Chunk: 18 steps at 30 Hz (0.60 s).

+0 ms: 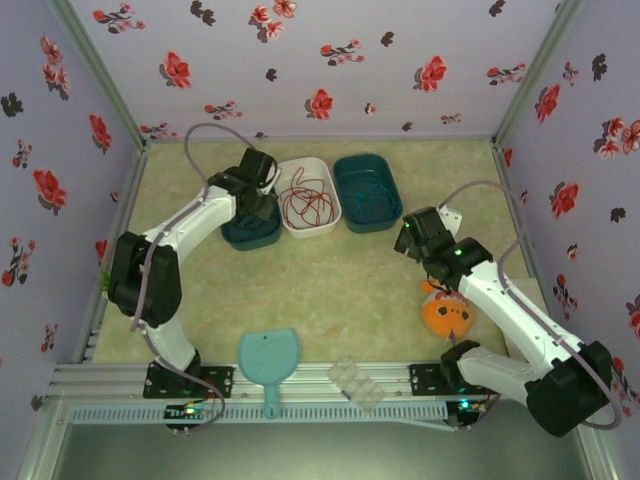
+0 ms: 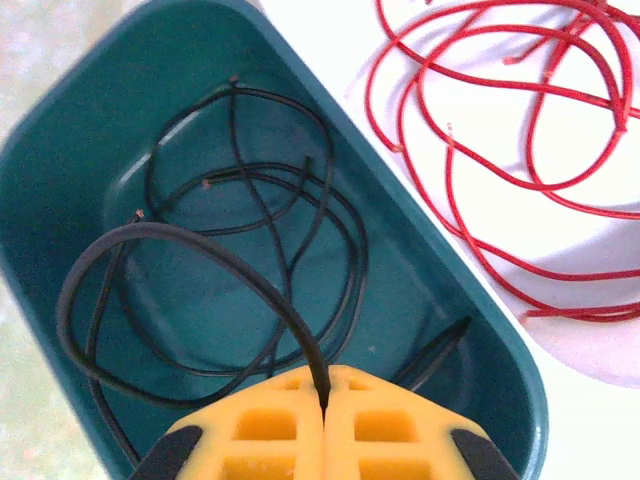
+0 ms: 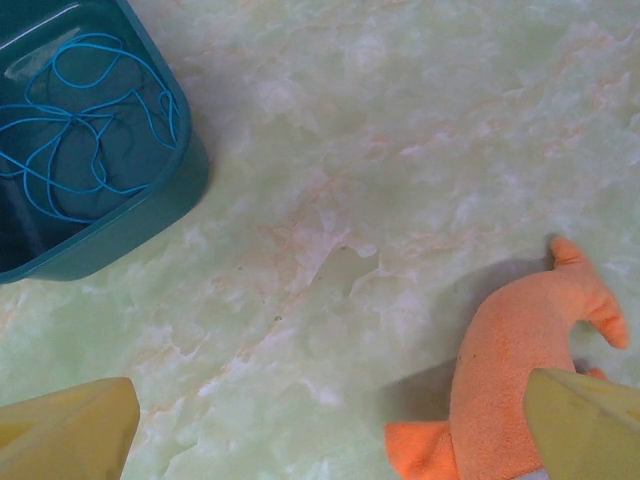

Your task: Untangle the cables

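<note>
The black cable [image 2: 279, 309] lies coiled in a teal bin [image 2: 430, 270]. My left gripper [image 2: 325, 395] is shut on one strand, which arcs up from between the yellow fingers. From above, the left gripper [image 1: 258, 205] hangs over that bin [image 1: 240, 236]. The red cable [image 2: 448, 170] lies in loose loops in the white bin [image 1: 318, 232] beside it, where it shows again as red cable [image 1: 310, 200]. The blue-teal cable [image 3: 80, 130] is coiled in another teal bin [image 3: 150, 230]. My right gripper [image 3: 330, 440] is open over bare table, holding nothing, right of that bin [image 1: 345, 172].
An orange plush toy [image 3: 520, 360] lies just under my right gripper's right finger [image 3: 585, 420], and from above the toy [image 1: 447, 312] sits by the right arm. A teal dustpan [image 1: 268, 358] and a clear plastic tray [image 1: 357, 383] rest at the near edge.
</note>
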Each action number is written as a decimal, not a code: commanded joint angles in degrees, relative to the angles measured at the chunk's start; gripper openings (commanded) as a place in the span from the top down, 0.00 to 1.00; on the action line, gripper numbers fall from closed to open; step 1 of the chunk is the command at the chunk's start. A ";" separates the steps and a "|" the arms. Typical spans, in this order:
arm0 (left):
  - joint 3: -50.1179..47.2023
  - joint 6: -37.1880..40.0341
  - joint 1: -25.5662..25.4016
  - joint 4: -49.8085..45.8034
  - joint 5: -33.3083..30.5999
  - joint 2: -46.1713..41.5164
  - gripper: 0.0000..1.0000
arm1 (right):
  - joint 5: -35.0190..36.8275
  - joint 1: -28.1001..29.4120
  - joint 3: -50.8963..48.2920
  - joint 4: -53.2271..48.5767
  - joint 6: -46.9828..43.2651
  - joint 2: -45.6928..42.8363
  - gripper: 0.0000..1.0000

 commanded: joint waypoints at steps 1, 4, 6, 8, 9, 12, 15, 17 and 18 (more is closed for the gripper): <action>1.42 0.04 0.02 0.59 5.03 2.09 1.00 | -0.25 -0.49 1.44 0.05 1.27 0.18 0.01; 1.58 0.55 0.26 0.99 5.11 3.71 1.00 | -0.34 -0.49 1.33 0.05 1.39 0.19 0.01; 1.91 0.84 0.87 1.04 5.11 4.82 1.00 | -0.41 -0.49 1.31 0.05 1.31 0.24 0.01; 2.61 0.79 1.71 1.08 5.08 6.03 1.00 | -0.43 -0.49 1.22 0.05 1.31 0.20 0.01; 3.04 0.61 2.21 1.08 5.11 6.52 1.00 | -0.43 -0.54 1.22 0.05 1.44 0.19 0.01; 4.42 0.49 3.20 1.06 5.11 8.02 1.00 | -0.58 -0.49 1.05 0.18 1.56 0.17 0.01; 5.81 0.31 3.84 0.42 5.19 9.53 0.91 | -0.69 -0.49 1.05 0.31 1.58 0.25 0.01; 6.67 0.30 3.85 -0.30 5.38 10.05 0.81 | -0.64 -0.49 1.05 0.28 1.62 0.35 0.01; 6.87 0.23 3.81 -0.56 5.46 9.98 0.73 | -0.65 -0.49 1.05 0.29 1.58 0.34 0.01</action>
